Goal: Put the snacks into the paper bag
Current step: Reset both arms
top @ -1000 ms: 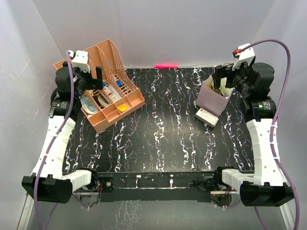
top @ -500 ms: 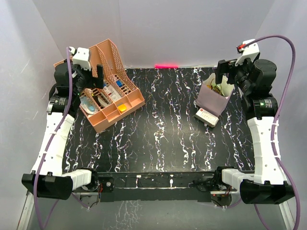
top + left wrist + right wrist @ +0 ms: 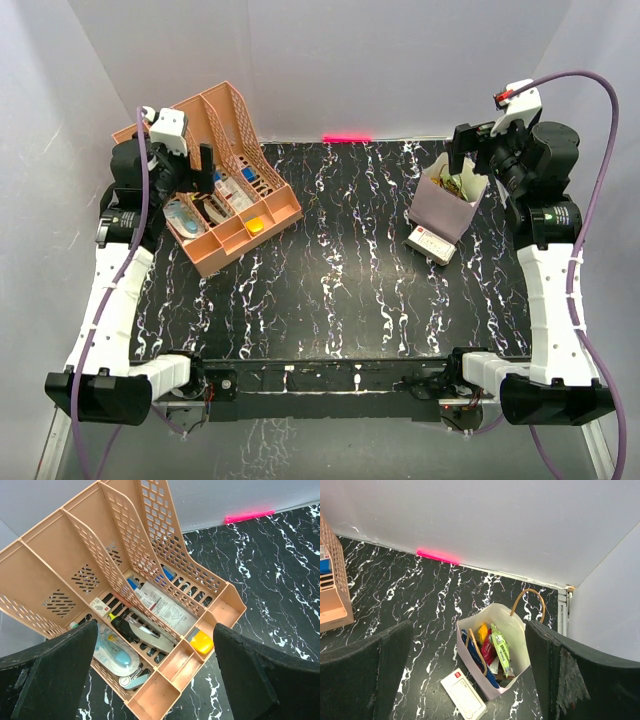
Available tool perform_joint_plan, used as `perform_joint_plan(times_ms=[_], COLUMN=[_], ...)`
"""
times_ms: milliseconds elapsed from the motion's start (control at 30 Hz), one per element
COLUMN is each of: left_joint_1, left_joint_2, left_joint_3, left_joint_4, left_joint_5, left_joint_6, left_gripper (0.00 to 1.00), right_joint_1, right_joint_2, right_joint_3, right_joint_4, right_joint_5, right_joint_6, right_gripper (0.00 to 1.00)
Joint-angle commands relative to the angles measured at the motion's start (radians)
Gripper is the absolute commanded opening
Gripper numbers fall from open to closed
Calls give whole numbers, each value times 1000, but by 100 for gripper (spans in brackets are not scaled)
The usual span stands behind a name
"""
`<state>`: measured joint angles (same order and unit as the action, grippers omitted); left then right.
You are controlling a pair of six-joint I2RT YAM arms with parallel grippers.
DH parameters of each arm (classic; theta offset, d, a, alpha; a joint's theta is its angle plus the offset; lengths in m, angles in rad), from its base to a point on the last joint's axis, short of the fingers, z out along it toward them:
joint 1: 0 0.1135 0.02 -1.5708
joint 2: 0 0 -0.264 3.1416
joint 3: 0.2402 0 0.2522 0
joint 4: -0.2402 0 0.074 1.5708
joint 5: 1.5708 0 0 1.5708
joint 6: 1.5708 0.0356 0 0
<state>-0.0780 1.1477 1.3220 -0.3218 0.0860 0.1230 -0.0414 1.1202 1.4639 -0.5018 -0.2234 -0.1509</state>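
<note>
The pale lilac paper bag (image 3: 441,208) stands upright at the back right of the table; it also shows in the right wrist view (image 3: 520,630). Inside it are several snacks: a green packet (image 3: 501,649), a red one (image 3: 488,651), a yellow one (image 3: 483,631) and a dark blue bag (image 3: 475,661). My right gripper (image 3: 472,152) is open and empty, raised above the bag. My left gripper (image 3: 190,165) is open and empty, raised over the peach organiser (image 3: 222,185) at the back left.
A white box with a red mark (image 3: 431,243) lies against the bag's near side, also in the right wrist view (image 3: 463,694). The organiser (image 3: 150,570) holds stationery and a small yellow item (image 3: 201,642). A pink strip (image 3: 347,137) runs along the back wall.
Both grippers are at about the same height and stay open. The bag and the organiser have not moved.
</note>
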Motion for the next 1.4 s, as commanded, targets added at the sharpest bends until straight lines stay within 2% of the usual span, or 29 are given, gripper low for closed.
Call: perform_joint_plan(times_ms=[0,133,767,1367], left_joint_1=[11,11,15,17], left_joint_2=[-27,-54,-81,-86], left_joint_3=[46,46,-33,-35], left_joint_4=[-45,-49,-16,-16], left_joint_5=[85,127,107,115], left_joint_6=[17,7,-16,-7], left_gripper=[98,98,99,98], right_joint_1=[-6,-9,-24,-30], right_joint_2=[-41,-57,-91,-93], right_joint_3=[14,6,-53,-57], right_joint_4=[29,22,40,40], right_joint_5=[-2,8,19,6], right_joint_6=[11,8,12,14], right_gripper=[98,98,99,98])
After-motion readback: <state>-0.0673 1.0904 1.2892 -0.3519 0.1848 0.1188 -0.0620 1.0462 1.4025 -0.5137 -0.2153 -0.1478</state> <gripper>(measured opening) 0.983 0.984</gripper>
